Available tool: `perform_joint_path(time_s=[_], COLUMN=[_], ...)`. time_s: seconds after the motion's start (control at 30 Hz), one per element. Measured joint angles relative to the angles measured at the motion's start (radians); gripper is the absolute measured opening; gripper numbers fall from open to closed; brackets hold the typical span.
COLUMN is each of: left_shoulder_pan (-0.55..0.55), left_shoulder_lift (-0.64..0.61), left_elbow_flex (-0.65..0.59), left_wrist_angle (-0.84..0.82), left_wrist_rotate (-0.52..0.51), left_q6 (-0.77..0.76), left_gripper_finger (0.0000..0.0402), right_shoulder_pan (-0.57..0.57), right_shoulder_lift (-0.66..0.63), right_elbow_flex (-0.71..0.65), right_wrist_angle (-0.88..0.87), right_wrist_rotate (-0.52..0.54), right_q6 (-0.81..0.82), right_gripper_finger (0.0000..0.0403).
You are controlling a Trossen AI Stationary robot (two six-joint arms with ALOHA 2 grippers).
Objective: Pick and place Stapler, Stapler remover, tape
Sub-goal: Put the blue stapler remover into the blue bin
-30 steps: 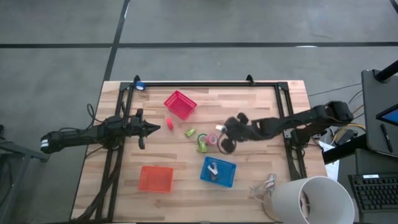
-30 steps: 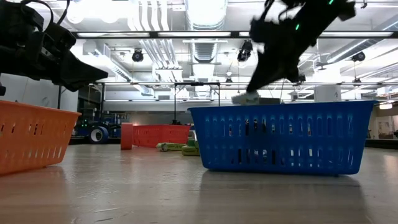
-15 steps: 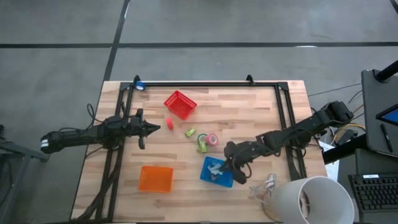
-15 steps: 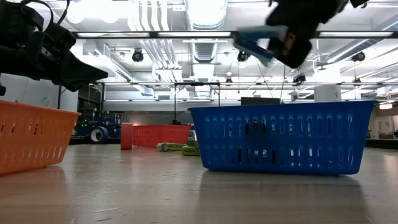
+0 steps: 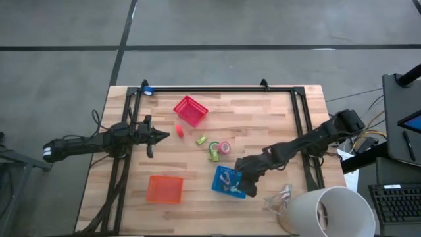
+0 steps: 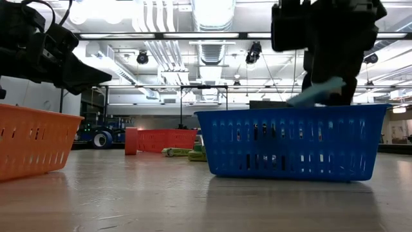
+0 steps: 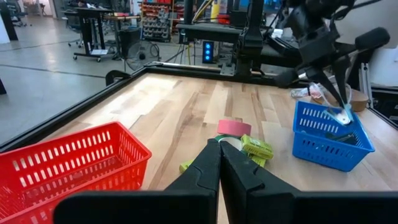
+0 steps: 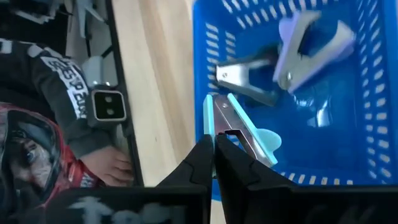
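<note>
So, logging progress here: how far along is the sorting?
Partly done. A staple remover already lies in the blue basket. The right claw holds a light-blue remover over that basket. The pink tape and green pieces remain on the table; the left claw waits.

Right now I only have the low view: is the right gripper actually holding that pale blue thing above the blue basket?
Observer: Yes. In the right wrist view the right gripper is shut on a light-blue staple remover, over the inside of the blue basket.
Operator: Basket empty otherwise?
Observer: No. A purple staple remover and a black one with a metal end lie on its floor.
Operator: Left arm?
Observer: The left gripper is shut, over the table's left side, well apart from that basket.
</note>
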Motion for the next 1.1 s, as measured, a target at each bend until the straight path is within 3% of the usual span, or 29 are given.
perform_joint_path(time_s=[1.1], left_shoulder_pan=[0.0], left_shoulder_lift=[0.0], left_elbow_flex=[0.0], left_wrist_angle=[0.0], left_wrist_rotate=[0.0], left_q6=[0.0], left_gripper_finger=[0.001], right_shoulder_pan=[-0.061], right_shoulder_lift=[0.001], right_elbow_flex=[0.002], right_wrist_angle=[-0.051], right_wrist_rotate=[0.017], right_q6=[0.007], right_gripper_finger=[0.0014])
